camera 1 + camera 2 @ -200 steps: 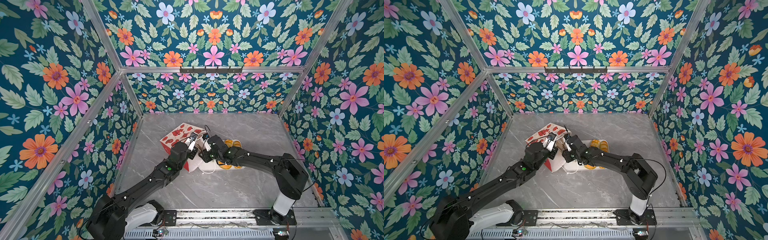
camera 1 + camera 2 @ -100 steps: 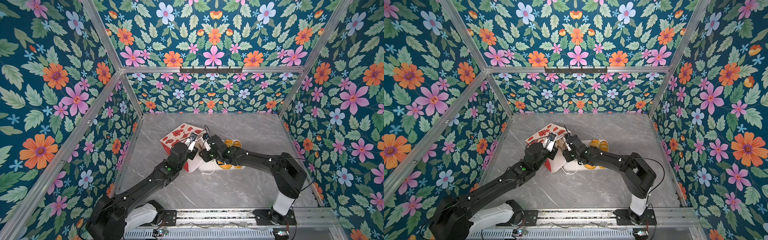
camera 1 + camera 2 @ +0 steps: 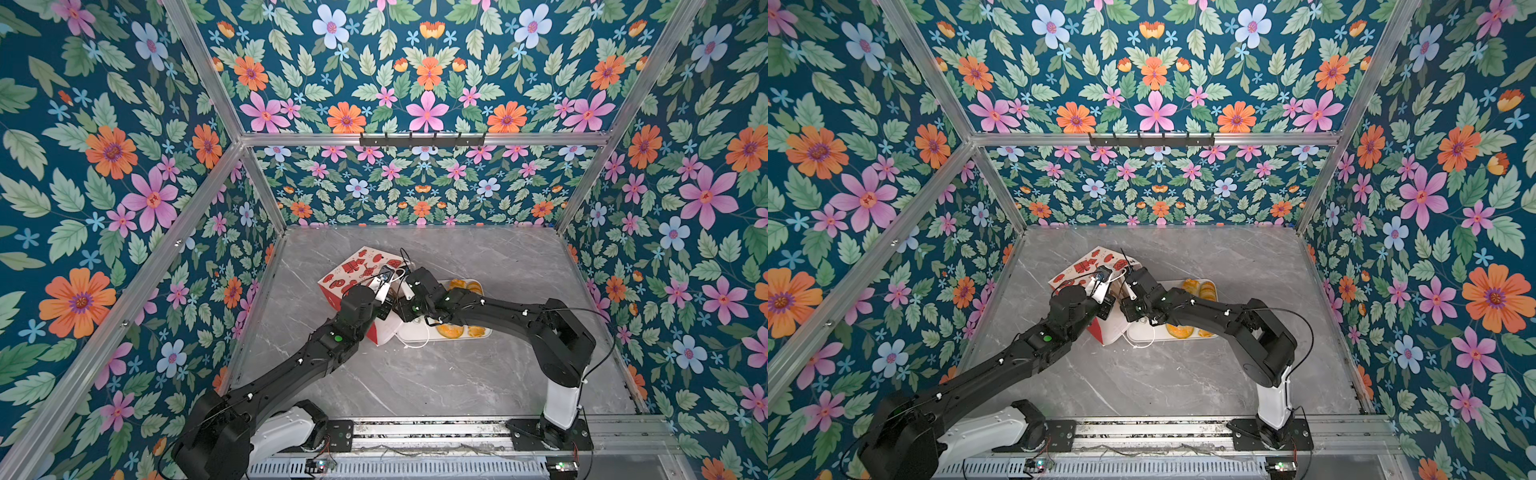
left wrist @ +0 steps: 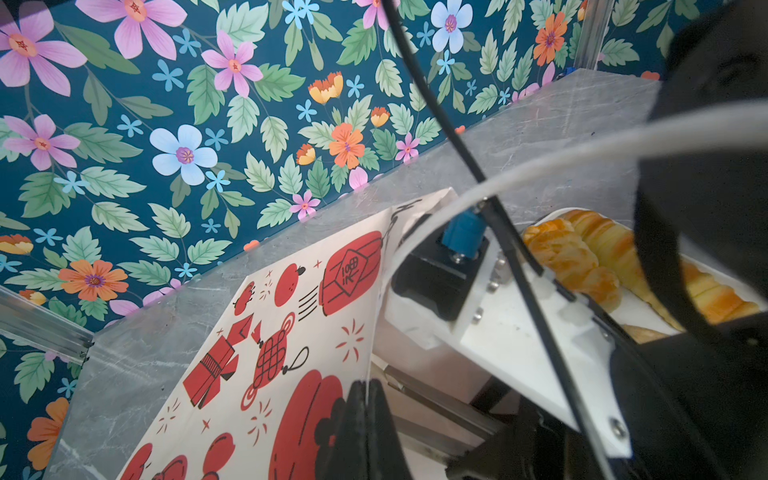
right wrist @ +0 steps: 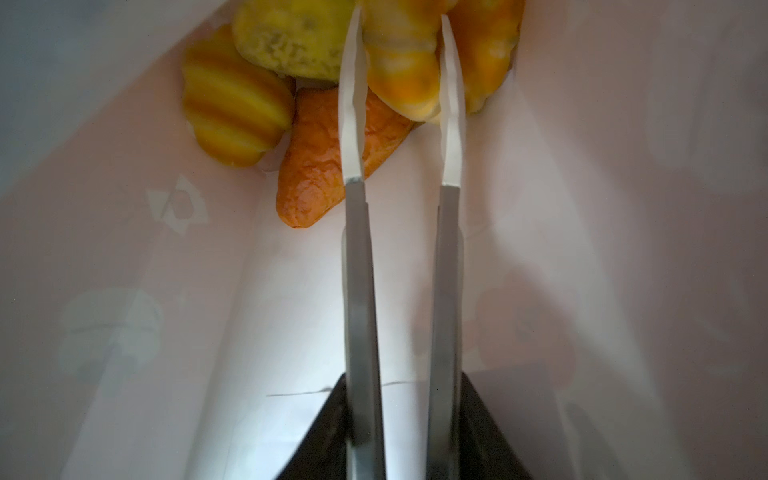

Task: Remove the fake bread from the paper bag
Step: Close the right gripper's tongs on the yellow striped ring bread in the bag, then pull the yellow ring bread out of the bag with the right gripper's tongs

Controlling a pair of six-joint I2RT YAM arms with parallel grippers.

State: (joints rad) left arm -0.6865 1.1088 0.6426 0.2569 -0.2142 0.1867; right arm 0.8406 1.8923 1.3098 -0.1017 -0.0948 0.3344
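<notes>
**What My Claws and Their Surroundings Are Made Of**

My right claw [image 5: 400,16] holds smooth brushed-metal tongs [image 5: 359,291] with paler, matt tips. The paper bag [image 3: 353,266] is matt cream paper printed in flat red outside, with plain white paper as its lining. The fake bread [image 5: 320,166] looks like plastic: one piece is orange with a crackled skin, the others are smoother and softly glossy. My left claw [image 4: 368,390] is matt black. The tray [image 3: 411,332] looks like smooth white plastic. The worktop [image 3: 436,382] is grey, marble-patterned and faintly shiny.
</notes>
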